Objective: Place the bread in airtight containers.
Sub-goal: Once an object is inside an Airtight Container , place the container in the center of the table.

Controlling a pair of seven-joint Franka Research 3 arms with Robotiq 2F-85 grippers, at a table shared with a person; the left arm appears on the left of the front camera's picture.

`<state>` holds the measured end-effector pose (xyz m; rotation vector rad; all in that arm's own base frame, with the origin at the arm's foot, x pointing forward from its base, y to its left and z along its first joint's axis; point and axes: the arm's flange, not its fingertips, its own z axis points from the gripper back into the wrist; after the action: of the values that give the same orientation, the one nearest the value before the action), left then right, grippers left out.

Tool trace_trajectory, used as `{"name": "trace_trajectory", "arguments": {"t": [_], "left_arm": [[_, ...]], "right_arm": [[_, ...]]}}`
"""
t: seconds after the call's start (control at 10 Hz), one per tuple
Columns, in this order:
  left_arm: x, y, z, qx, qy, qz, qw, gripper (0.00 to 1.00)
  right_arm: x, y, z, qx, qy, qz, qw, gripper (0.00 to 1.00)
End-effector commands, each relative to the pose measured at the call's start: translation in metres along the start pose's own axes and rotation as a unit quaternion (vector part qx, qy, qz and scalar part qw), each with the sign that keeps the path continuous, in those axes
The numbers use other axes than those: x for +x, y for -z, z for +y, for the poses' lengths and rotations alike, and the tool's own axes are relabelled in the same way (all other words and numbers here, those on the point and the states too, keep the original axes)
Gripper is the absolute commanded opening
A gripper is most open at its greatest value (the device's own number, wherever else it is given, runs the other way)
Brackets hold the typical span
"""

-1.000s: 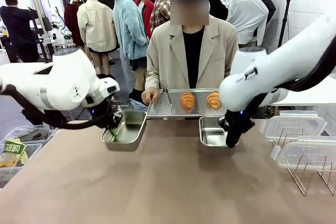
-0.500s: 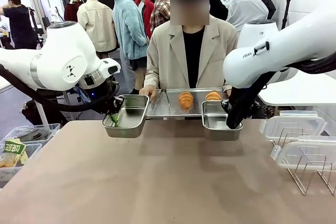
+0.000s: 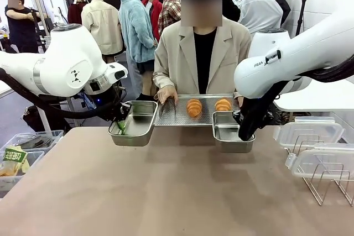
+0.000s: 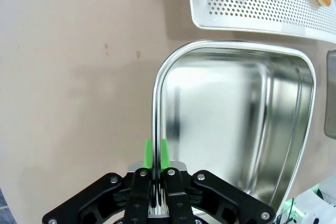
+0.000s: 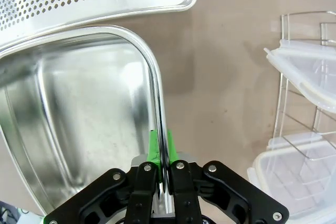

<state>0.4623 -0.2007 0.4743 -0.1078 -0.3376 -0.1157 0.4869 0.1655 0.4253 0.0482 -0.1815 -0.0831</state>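
The left pincer point(image 4: 156, 153) is clamped narrow on the thin rim of the left container point(image 4: 231, 129). The right pincer point(image 5: 160, 145) is closed the same way on the rim of the right container point(image 5: 79, 114). Both steel containers are seen empty at the far side of the tabletop point(image 3: 177, 192); they are held clear above it. Between them a perforated tray point(image 3: 174, 111) is held by a person's hand point(image 3: 165, 93). Two rolls point(image 3: 194, 108) are lying on that tray, side by side and apart.

The containers are judged stiff, light and slippery. An edge grip on so thin a rim can be expected to let a container swing or slide unless it is kept level. The rolls are judged light, soft and flaky, with a glossy crust that is easily crushed. Each would best be taken across its narrow middle with little squeeze. Clear lids point(image 3: 310, 132) are stacked on a wire rack point(image 3: 326, 183) at the right, well apart from the rolls.
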Motion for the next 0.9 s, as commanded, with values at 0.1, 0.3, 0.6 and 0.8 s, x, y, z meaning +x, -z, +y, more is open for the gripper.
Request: {"name": "trace_trajectory", "arguments": {"t": [0.1,0.3,0.6,0.8], "left_arm": [[0.0014,-0.0009,0.0007,-0.002,0.007,-0.012,1.0,0.0],[0.0014,-0.0009,0.0007,-0.002,0.007,-0.012,1.0,0.0],[0.0014,-0.0009,0.0007,-0.002,0.007,-0.012,1.0,0.0],[0.0014,-0.0009,0.0007,-0.002,0.007,-0.012,1.0,0.0]], "right_arm": [[0.0006,-0.0017,0.0007,0.005,0.0,-0.013,1.0,0.0],[0.0006,-0.0017,0.0007,0.005,0.0,-0.013,1.0,0.0],[0.0006,-0.0017,0.0007,0.005,0.0,-0.013,1.0,0.0],[0.0006,-0.0017,0.0007,0.005,0.0,-0.013,1.0,0.0]]}}
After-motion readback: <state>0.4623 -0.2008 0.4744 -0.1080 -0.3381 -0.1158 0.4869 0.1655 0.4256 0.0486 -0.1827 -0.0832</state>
